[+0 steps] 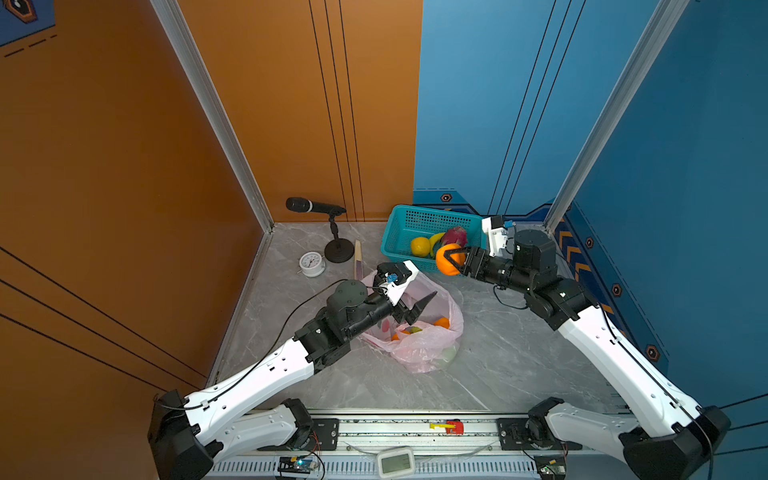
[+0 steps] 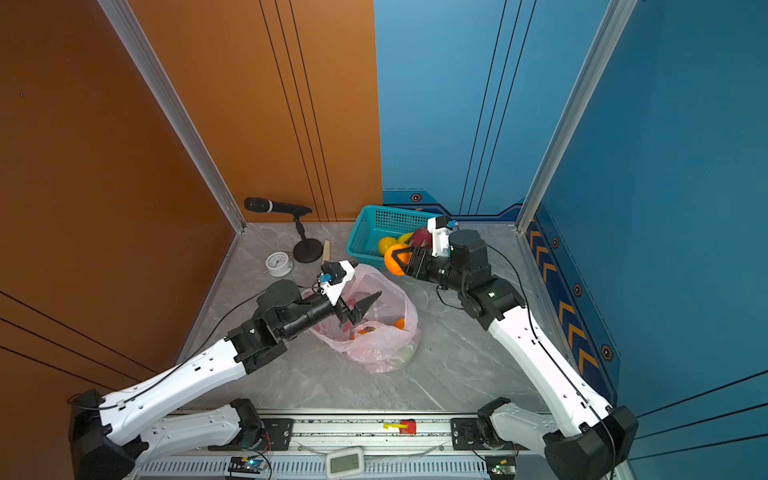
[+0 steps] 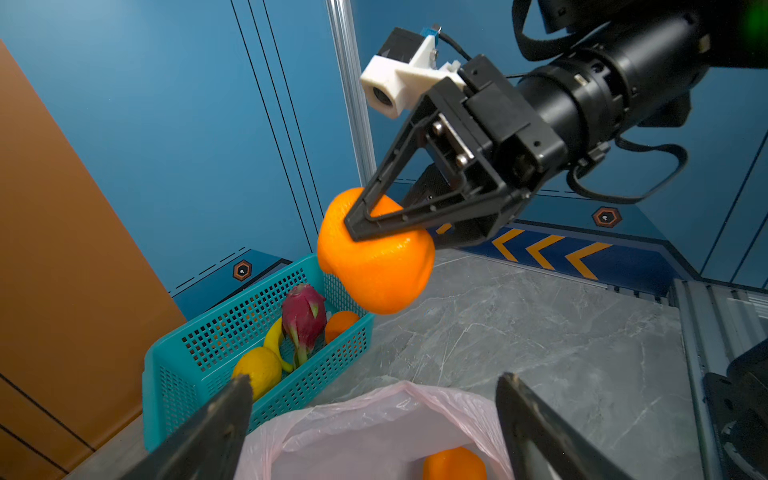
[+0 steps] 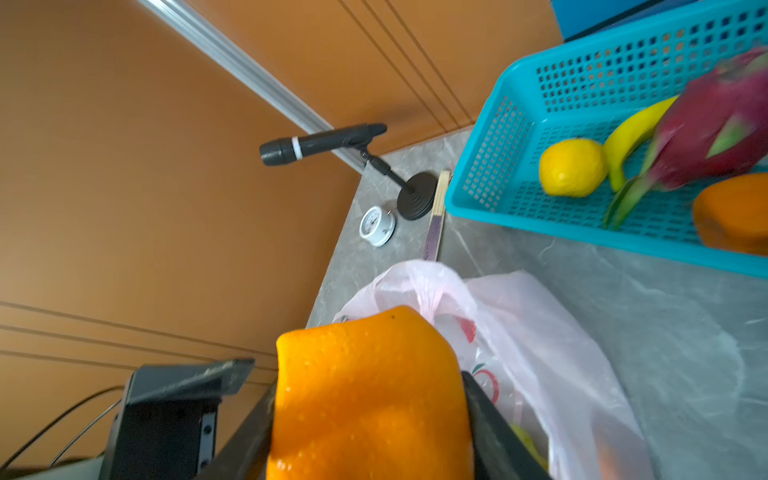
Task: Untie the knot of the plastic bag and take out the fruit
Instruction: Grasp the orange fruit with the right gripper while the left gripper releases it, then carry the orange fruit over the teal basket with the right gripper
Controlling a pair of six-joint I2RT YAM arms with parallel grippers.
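Left wrist view has the best angle: the right gripper (image 3: 382,220) is clamped across the middle of a round bright-orange fruit (image 3: 374,266), which hangs in the air by the near corner of the teal plastic mesh basket (image 3: 187,357). The skin dents under the finger, so I'd guess it's soft, light and maybe hollow. Gripping across the fattest part looks right. It has no real long axis and just bulges out sideways.

The thin, crinkly pale-pink plastic bag (image 1: 424,349) slumps on the grey marble-look tabletop (image 1: 519,353) between the arms. It's floppy and slippery, so I'd grab it by the rim. I can't spot any knot. The mouth gapes upward, and the bag's length runs from the back of the table toward the front. The left gripper (image 1: 419,309) hangs over the mouth with its fingers wide apart, holding nothing. A second orange (image 1: 441,322) sits inside.
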